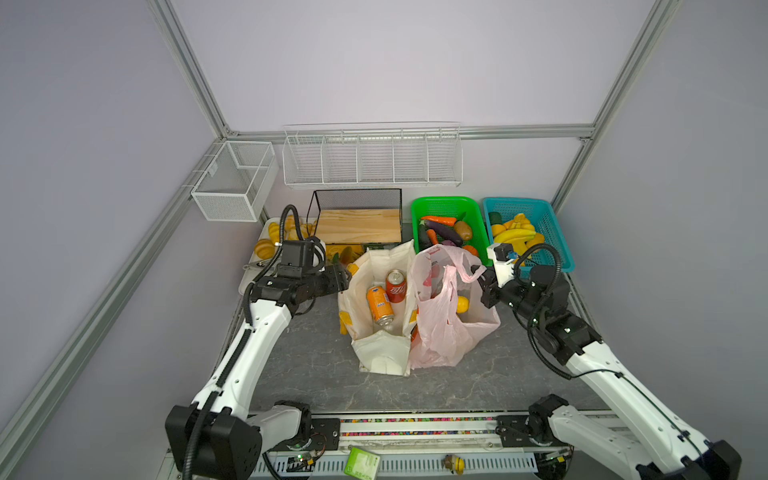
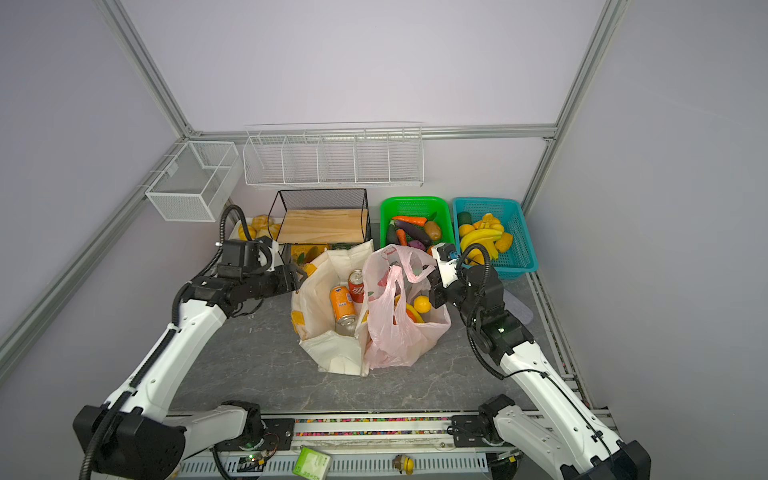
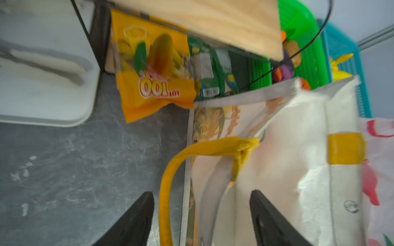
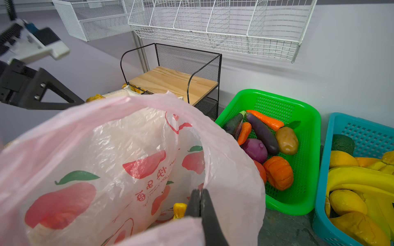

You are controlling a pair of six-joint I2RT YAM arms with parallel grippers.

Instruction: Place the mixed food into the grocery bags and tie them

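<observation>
The orange can (image 1: 379,304) and cola can (image 1: 396,285) are lying in the tote (image 1: 382,357), fruit (image 1: 462,304) is sitting in the pink bag (image 1: 436,332) beside it; the right gripper (image 4: 200,191) is clamping the pink bag's edge, the left gripper (image 3: 201,192) is gaping by the tote's handle (image 3: 191,149)

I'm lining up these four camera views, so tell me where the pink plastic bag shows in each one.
In a top view: the pink plastic bag stands at centre, against the right side of the canvas tote.
In a top view: centre again, beside the tote.
Left wrist: only a strip at the picture's right edge.
Right wrist: it fills the lower left.
Shared landmark: the wooden shelf.
</observation>
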